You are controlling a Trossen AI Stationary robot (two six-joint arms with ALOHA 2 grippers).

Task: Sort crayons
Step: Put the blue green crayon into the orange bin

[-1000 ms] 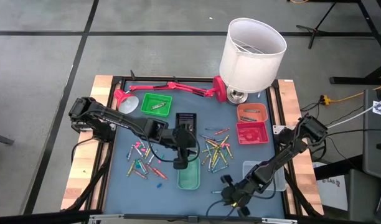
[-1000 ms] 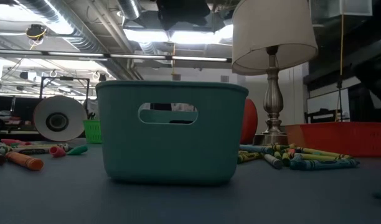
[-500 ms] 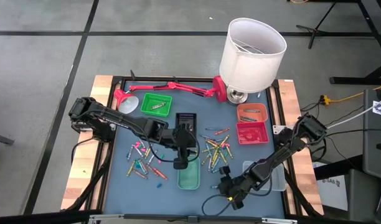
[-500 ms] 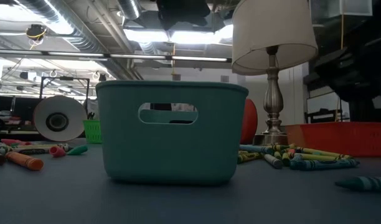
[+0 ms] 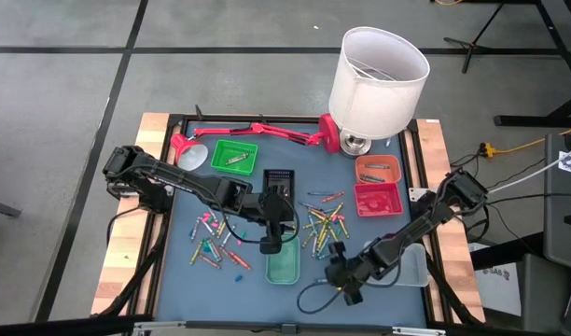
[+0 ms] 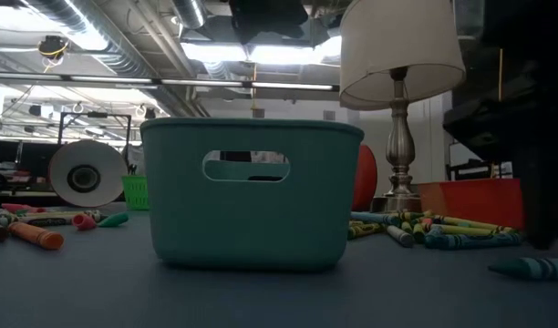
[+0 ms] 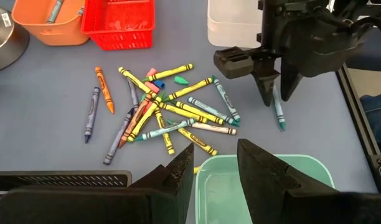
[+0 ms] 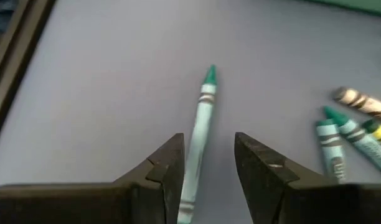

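Blue tabletop, sorting barely begun: the right gripper (image 7: pixel 272 93) hangs spread over one teal crayon (image 8: pixel 198 130) lying between its fingers, ungrasped. The left gripper (image 7: pixel 214 163), spread and empty, hovers above the teal tray (image 5: pixel 284 264). Two loose crayon piles (image 5: pixel 321 226) remain; five coloured trays hold few.

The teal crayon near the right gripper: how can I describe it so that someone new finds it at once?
Start at the teal bin near the table's front middle, then look toward the right gripper beside it. A single teal crayon lies flat on the blue mat just under the open jaws. Unlike the mixed crayon pile, it lies alone, touching no other crayon.
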